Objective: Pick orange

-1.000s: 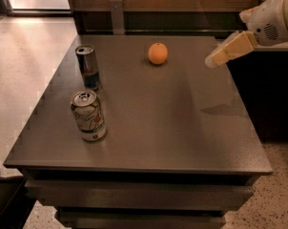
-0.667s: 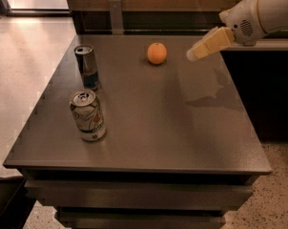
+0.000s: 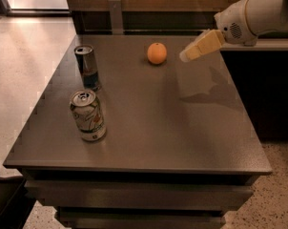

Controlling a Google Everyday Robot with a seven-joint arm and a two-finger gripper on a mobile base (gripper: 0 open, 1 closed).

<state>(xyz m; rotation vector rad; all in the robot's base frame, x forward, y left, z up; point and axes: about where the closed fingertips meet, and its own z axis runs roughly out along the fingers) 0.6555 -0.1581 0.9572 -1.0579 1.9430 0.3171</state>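
The orange (image 3: 157,53) is a small round fruit resting on the far middle of the dark grey table (image 3: 182,128). My gripper (image 3: 186,56) comes in from the upper right on a white arm, its tan fingers pointing left and down. Its tip hangs above the table a short way to the right of the orange, apart from it. Nothing shows in its grasp.
A slim dark can (image 3: 87,67) stands at the far left of the table. A light-coloured drink can (image 3: 88,115) stands nearer on the left. A wooden wall and a white ledge (image 3: 277,44) lie behind; the floor (image 3: 20,70) is to the left.
My gripper has moved left across the table's far right part, closing in on the orange. The orange and both cans have not moved.
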